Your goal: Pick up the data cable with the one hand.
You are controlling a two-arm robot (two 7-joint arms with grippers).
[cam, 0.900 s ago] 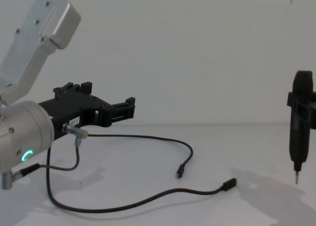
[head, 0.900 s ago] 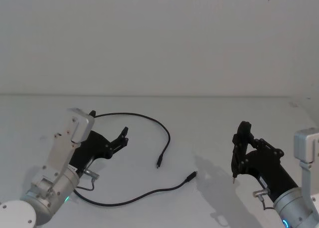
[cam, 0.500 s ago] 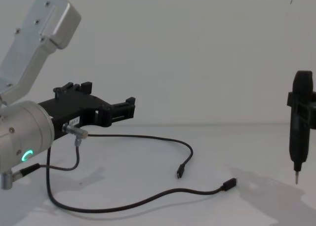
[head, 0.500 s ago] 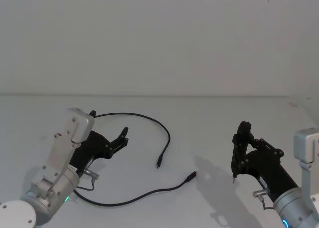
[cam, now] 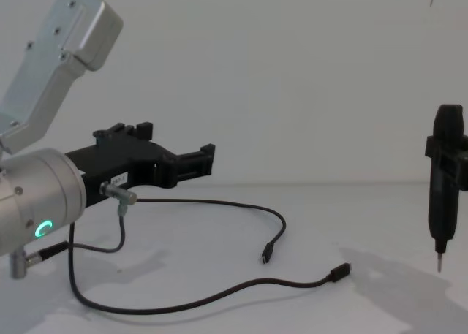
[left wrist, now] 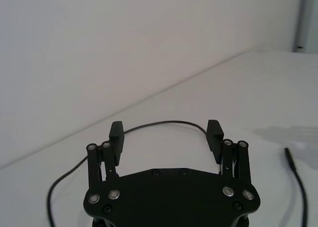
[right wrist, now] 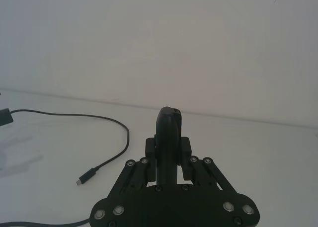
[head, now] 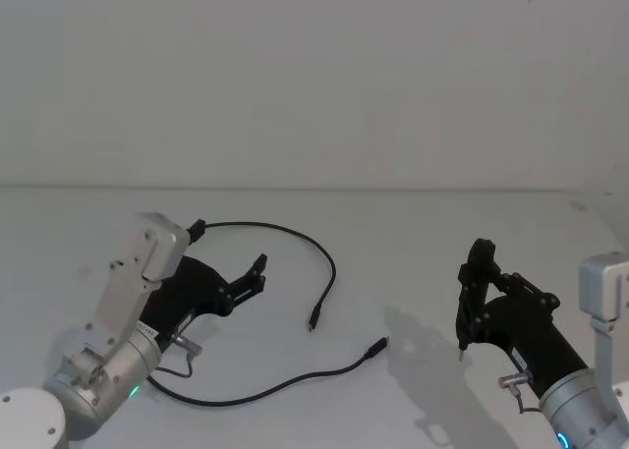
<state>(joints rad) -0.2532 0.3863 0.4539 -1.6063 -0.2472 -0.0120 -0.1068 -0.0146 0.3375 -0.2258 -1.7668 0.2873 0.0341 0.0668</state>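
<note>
My left gripper (head: 228,249) is the working hand. It hangs over the left near part of the table (head: 442,223), fingers spread wide with nothing between them. From its wrist camera I see a curve of the data cable (head: 332,264) on the table beyond the two fingertips. From the chest camera the gripper sits clearly above the cable, apart from it.

The cable lies flat on the table in a long open loop. One run starts just beside the far finger, arcs to the right and comes back nearward to a plug (head: 313,323) near the table's middle. The other run sweeps from below the left arm, along the near side, out to a second plug (head: 376,347) just right of the first. The short grey wire (cam: 121,224) at the wrist belongs to the arm, not to the job.

So I judge the pick as barely begun: the hand is ready and close by, but nothing is grasped. Lowering onto a strand, clamping and lifting are all left to do.

My right gripper (head: 474,282) is parked well to the right, clenched on a slim black tool (cam: 444,180) with a thin metal point, clear of the cable.

I see no containers; the cable rests straight on the table.
</note>
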